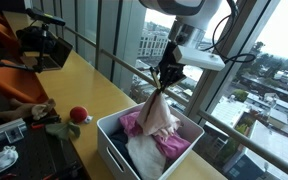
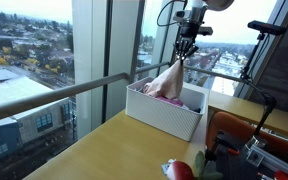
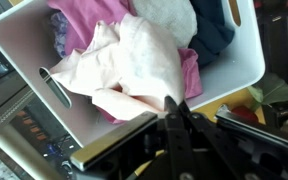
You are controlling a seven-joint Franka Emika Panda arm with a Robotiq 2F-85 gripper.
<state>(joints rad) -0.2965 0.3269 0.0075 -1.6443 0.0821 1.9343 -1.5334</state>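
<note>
your hand (image 1: 168, 78) pinched shut on top bunch of pale peach soft cloth (image 1: 156, 112), which hangs limp above white plastic bin (image 1: 112, 150) on wooden desk (image 1: 84, 82). light and floppy, may slip. you'd best grip thick fold, not thin edge.

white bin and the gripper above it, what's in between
A pale pink cloth, pinched in the shut gripper, hangs down to the clothes piled in the white bin. Both exterior views show it.

Pale pink cloth (image 1: 158, 110), vertical, partly inside bin (image 1: 112, 148)
</note>
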